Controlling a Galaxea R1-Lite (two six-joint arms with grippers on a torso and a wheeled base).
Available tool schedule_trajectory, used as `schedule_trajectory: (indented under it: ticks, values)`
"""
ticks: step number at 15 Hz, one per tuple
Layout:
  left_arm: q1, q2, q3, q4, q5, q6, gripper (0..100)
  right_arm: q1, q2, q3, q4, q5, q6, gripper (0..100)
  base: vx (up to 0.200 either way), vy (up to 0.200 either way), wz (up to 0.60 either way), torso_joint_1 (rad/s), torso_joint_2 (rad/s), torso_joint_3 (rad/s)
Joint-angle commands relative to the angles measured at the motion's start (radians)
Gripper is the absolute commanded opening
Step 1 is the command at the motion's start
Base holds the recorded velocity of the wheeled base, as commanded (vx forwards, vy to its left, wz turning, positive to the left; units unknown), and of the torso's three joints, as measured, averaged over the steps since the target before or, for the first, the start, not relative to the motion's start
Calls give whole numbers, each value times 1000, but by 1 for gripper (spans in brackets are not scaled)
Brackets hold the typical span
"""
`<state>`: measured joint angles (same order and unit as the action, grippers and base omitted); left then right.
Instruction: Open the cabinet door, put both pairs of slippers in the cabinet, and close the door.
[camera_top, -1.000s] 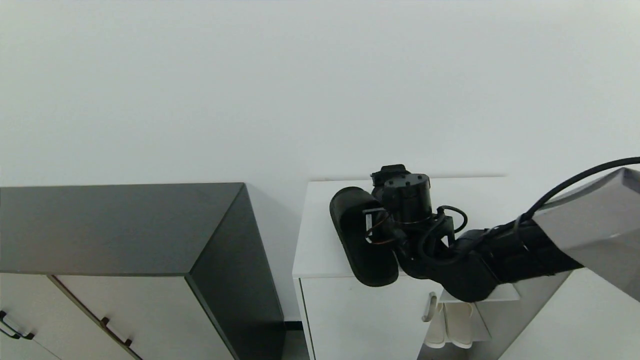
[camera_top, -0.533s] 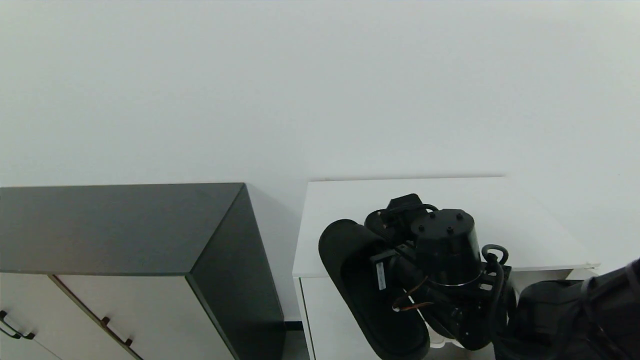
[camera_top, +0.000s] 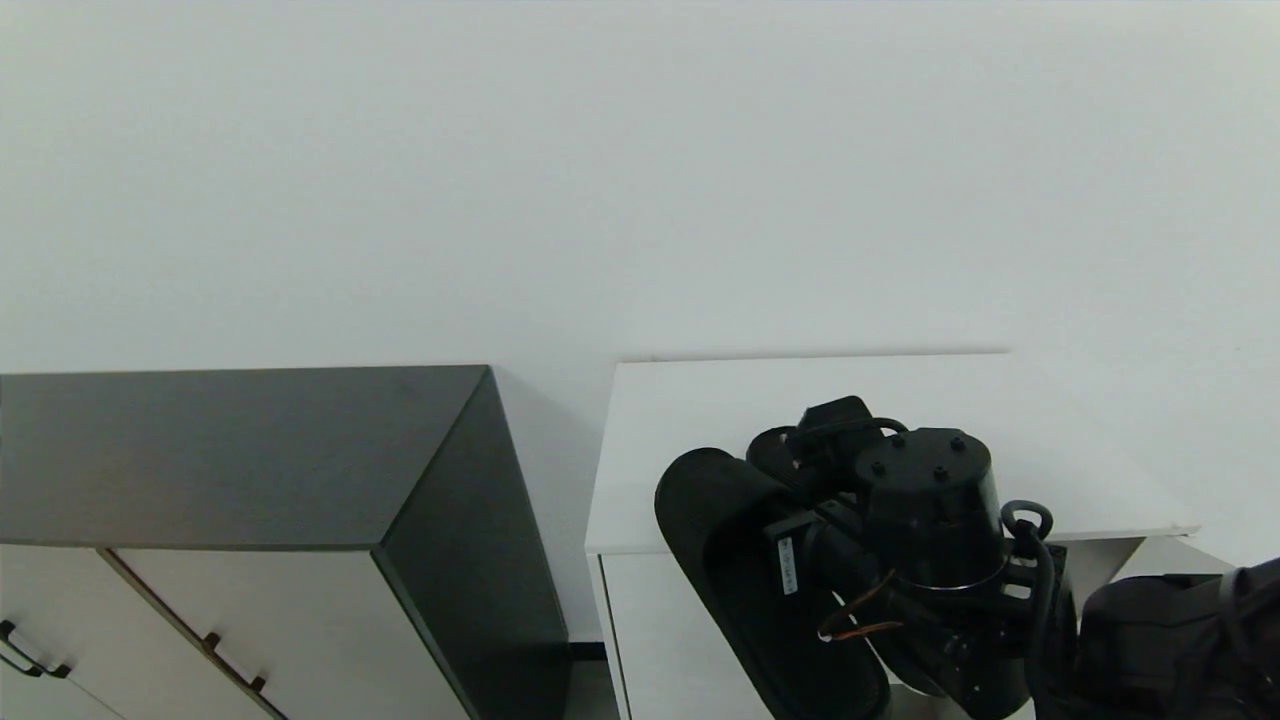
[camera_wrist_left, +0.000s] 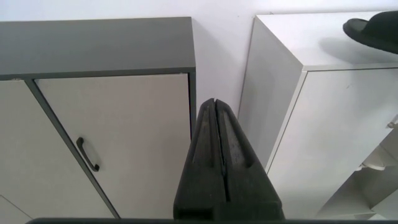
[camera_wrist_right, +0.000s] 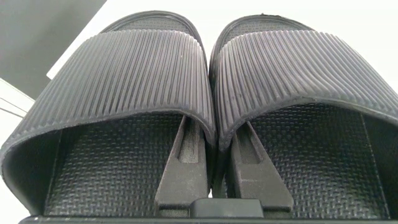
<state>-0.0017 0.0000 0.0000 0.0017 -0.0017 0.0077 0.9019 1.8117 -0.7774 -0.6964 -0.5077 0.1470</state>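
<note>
A pair of black ribbed slippers (camera_wrist_right: 205, 81) is pinched together by my right gripper (camera_wrist_right: 217, 155), one finger (camera_wrist_right: 183, 162) inside each slipper, clamping their inner walls. In the head view the black slippers (camera_top: 750, 580) are held above the front edge of the white cabinet's top. A toe of a black slipper (camera_wrist_left: 373, 28) juts over the white cabinet's (camera_wrist_left: 329, 124) top. My left gripper (camera_wrist_left: 215, 106) is shut and holds nothing, low between the two cabinets.
A dark grey cabinet (camera_top: 230, 450) with pale doors and black handles (camera_wrist_left: 87, 154) stands left of the white one, a narrow gap between them. White shelves (camera_wrist_left: 373, 186) show in the white cabinet's open right part. A plain wall is behind.
My right arm has carried the black slippers toward me, about level, so they are now above the white cabinet's front edge. The left gripper has not visibly changed.
</note>
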Motion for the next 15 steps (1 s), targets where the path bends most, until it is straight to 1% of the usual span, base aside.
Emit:
schedule_trajectory:
  ticks: [1,2,11,15]
  values:
    - [0,2,0,0,0,0,0,-1,1,1,0,1,0,0,0,0,0,0,0,0]
    - [0,2,0,0,-1,0,0,-1,12,-5,-2,1,0,0,0,0,0,0,0,0]
    - [0,2,0,0,-1,0,0,-1,24,-3,-6,-2,-1,0,-200,0,0,1,3,1]
    - [0,2,0,0,0,-2,0,-6,24,-3,-6,3,2,0,0,0,0,0,0,0]
